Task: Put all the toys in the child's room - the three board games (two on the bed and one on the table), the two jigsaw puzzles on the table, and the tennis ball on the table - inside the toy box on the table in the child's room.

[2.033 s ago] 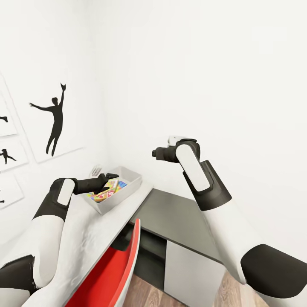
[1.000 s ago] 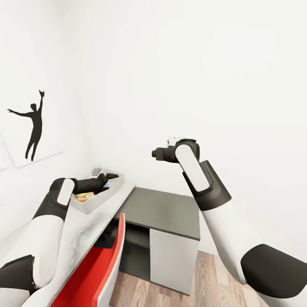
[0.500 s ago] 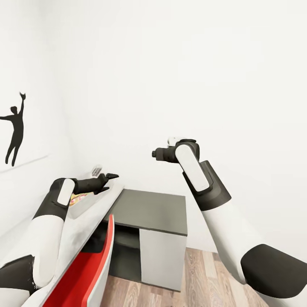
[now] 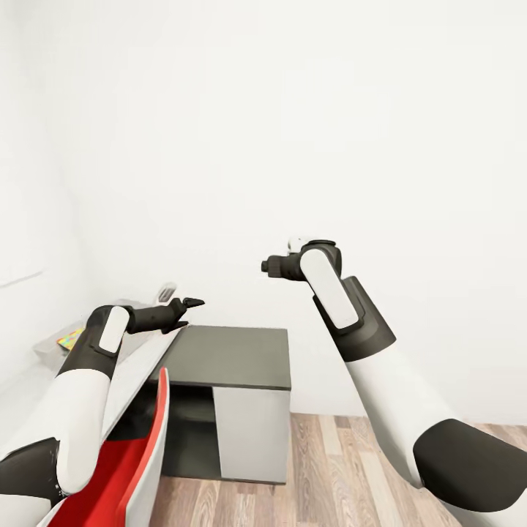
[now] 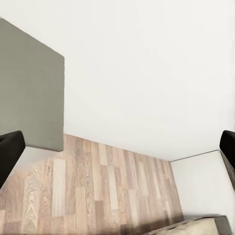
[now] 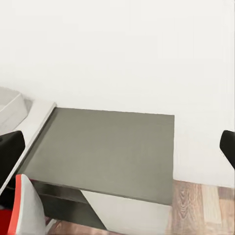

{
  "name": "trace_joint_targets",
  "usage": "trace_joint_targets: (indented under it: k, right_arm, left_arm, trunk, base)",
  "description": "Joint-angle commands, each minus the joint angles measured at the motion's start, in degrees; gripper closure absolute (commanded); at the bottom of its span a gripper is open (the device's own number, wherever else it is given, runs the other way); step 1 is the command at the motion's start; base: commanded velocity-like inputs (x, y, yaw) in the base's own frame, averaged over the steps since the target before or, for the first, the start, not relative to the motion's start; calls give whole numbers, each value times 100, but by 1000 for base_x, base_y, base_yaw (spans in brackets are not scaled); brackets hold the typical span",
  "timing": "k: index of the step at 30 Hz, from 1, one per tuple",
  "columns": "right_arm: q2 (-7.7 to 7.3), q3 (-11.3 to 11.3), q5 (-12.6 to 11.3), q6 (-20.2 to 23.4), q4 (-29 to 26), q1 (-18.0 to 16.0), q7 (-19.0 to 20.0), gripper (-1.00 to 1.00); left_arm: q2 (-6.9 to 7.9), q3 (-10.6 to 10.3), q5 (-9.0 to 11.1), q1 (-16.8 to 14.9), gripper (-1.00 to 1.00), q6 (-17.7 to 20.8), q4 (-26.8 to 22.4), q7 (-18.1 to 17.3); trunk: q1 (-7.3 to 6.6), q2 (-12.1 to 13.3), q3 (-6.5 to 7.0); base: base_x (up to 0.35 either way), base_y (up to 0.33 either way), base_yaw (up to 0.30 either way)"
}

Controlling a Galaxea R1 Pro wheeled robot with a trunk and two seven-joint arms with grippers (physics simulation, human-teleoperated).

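Now both arms hang raised before a white wall, the left gripper (image 4: 184, 310) and the right gripper (image 4: 266, 265) each empty with jaws spread wide. Far left, the toy box (image 4: 55, 346) sits on the table (image 4: 135, 369), colourful toys inside, beside a dark cabinet (image 4: 230, 357).

The cabinet (image 4: 234, 356) stands before me against the wall, the table (image 4: 135, 366) adjoining its left, the chair (image 4: 139, 454) nearest me.

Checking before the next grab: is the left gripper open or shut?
Open. In the left wrist view the left gripper's two fingertips sit far apart at opposite edges, with floor between them.
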Motion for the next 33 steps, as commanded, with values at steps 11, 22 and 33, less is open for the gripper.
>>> trace_joint_targets:
  k: [11,22,33]
  right_arm:
    - [-3,5,-55,-96,112,-5,-53,-100]
    - [5,13,-55,-122,186,-5,-51,-100]
    - [11,68,-54,-209,339,-5,-51,-100]
  left_arm:
    - [-1,18,-58,-2,-100,25,-4,-57]
    - [1,20,-58,-2,-100,25,-4,-60]
    - [-2,12,-62,-2,-100,20,-2,-55]
  trunk:
    - [1,-5,-3]
    - [1,-5,-3]
    - [1,-5,-29]
  base:
    - [-178,-3,-277]
    - [-256,0,-277]
    - [-239,0,-202]
